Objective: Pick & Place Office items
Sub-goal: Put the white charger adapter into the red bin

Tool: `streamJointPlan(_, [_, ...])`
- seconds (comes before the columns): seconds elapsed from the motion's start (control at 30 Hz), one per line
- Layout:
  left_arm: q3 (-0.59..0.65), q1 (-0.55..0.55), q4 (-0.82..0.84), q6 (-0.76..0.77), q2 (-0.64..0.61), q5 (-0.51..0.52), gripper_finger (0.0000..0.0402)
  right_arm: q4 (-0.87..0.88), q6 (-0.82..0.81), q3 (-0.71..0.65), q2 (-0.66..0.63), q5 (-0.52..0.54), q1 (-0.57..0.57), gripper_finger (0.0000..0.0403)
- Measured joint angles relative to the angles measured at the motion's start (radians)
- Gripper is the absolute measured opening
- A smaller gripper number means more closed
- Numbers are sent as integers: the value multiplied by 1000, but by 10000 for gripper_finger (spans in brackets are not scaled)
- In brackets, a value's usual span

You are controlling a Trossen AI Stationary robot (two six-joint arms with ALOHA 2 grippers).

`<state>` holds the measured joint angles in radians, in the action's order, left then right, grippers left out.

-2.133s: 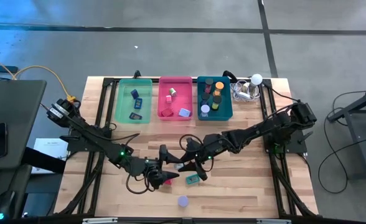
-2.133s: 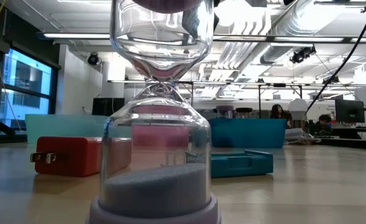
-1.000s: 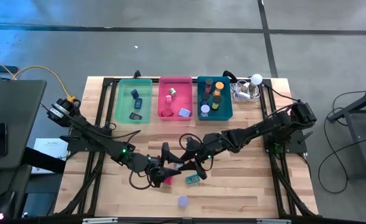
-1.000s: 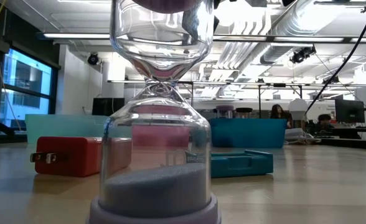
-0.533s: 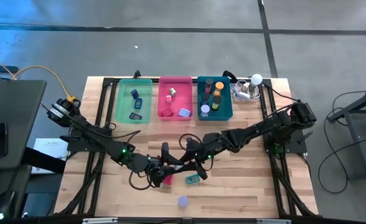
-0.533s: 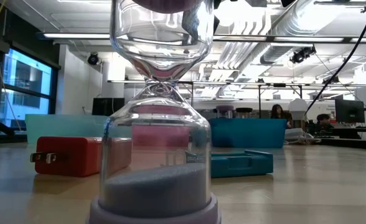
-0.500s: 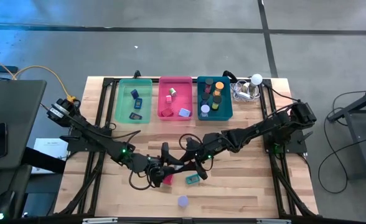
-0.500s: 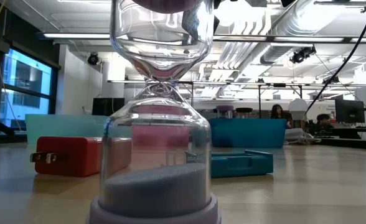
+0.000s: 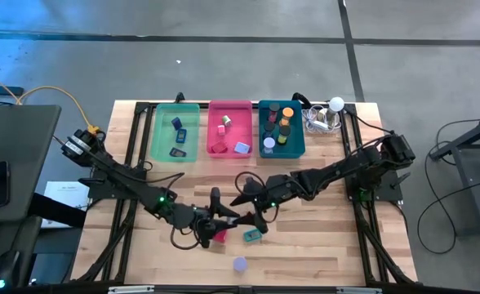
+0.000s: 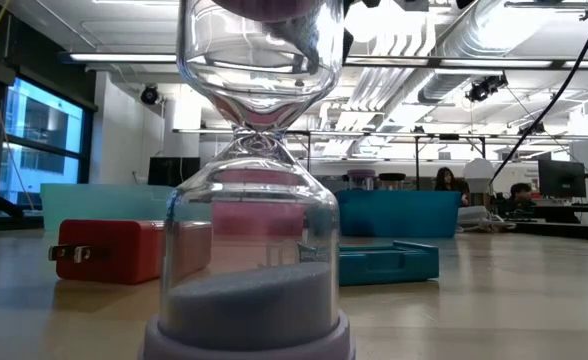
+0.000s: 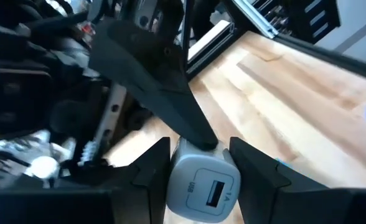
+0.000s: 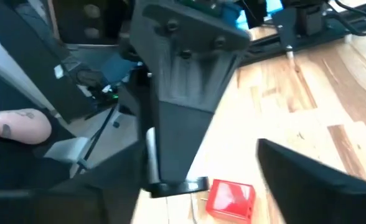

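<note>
Above the table's middle, my left gripper [image 9: 226, 217] is shut on a white-grey USB charger block [image 11: 203, 180], whose port faces the left wrist camera. My right gripper [image 9: 242, 209] faces it from the right, open wide, its fingers [image 12: 307, 177] standing apart. One right finger's tip [image 11: 198, 137] lies at the charger's far end. A red plug block [image 9: 218, 236] and a teal block [image 9: 252, 235] lie flat on the wood below the grippers. A lavender-capped hourglass [image 10: 254, 200] stands upright near the front edge. My left gripper pinches the charger's two opposite sides [image 11: 173, 177] between its two fingers, which run nearly level from the table's left. The charger is lifted clear of the table. My right gripper: whether its fingertip touches the charger's far end, I cannot tell.
A green tray [image 9: 160, 135], a pink tray [image 9: 214, 131] and a teal tray [image 9: 262, 122] holding small pieces stand in a row at the far edge. A white ball with cables [image 9: 336, 104] lies to their right. Bare wood lies at the front right.
My right gripper has opened and let go of the charger, which stays in my left gripper. Both arms have kept their places above the table's middle.
</note>
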<state>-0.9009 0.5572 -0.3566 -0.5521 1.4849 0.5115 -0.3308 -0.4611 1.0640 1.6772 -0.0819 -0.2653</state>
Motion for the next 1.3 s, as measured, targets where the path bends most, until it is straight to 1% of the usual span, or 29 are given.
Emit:
streamJointPlan(0.07, [0, 3, 15, 46, 0, -1, 135, 4, -1, 0, -2, 3, 0, 336])
streamJointPlan(0.13, [0, 4, 33, 76, 0, -1, 135, 6, -6, 0, -5, 8, 0, 371])
streamJointPlan(0.17, [0, 4, 42, 96, 0, -2, 135, 13, -6, 0, -10, 11, 0, 384])
streamJointPlan(0.23, [0, 4, 54, 145, 0, 9, 135, 43, 5, 0, -24, 27, 0, 392])
streamJointPlan(0.3, [0, 4, 65, 207, 0, 37, 135, 84, 38, 0, -40, 66, 0, 386])
streamJointPlan(0.43, [0, 3, 155, 313, -22, 49, 135, 236, 65, 0, -86, 222, -7, 362])
streamJointPlan(0.5, [0, 3, 208, 381, -45, 49, 135, 315, 60, 0, -108, 280, -12, 352])
streamJointPlan(0.6, [1, -10, 294, 470, -89, 40, 135, 409, 13, 0, -134, 315, -24, 340])
streamJointPlan(0.8, [1, -84, 466, 611, -206, 25, 135, 563, -145, 0, -179, 321, -52, 321])
streamJointPlan(0.93, [1, -193, 544, 667, -277, -99, 135, 637, -213, 0, -185, 382, -86, 310])
streamJointPlan(1.03, [1, -305, 574, 699, -305, -184, 135, 670, -238, 0, -185, 451, -111, 302])
streamJointPlan(1.2, [1, -509, 578, 712, -304, -390, 135, 670, -250, 0, -185, 574, -142, 293])
streamJointPlan(1.3, [1, -613, 579, 713, -290, -506, 135, 671, -250, 0, -185, 640, -158, 290])
